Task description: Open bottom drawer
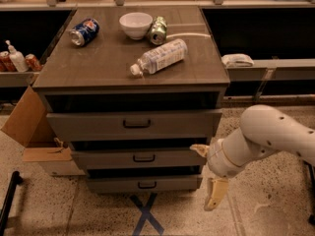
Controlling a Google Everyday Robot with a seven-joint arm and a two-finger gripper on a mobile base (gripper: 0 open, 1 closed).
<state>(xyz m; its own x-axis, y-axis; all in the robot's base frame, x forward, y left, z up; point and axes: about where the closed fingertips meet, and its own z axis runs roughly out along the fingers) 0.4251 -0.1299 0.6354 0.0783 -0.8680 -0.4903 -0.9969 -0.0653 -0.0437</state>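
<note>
Grey wood-grain cabinet (216, 124), three drawers under front edge of tabletop (93, 68). Bottom drawer (110, 185) lowest, just above floor, small black handle (146, 185) at its middle, nothing touching it. Gripper (204, 178) sits low, below front-right corner of tabletop, beside right end of bottom drawer; tan fingers (215, 193) spread apart, holding nothing. On tabletop I see blue can (84, 31) lying near back-left corner, white bowl (136, 24) and green can (158, 30) at back edge, plastic bottle (158, 57) on its side near middle.

A Pepsi logo marks the blue can (84, 32).
</note>
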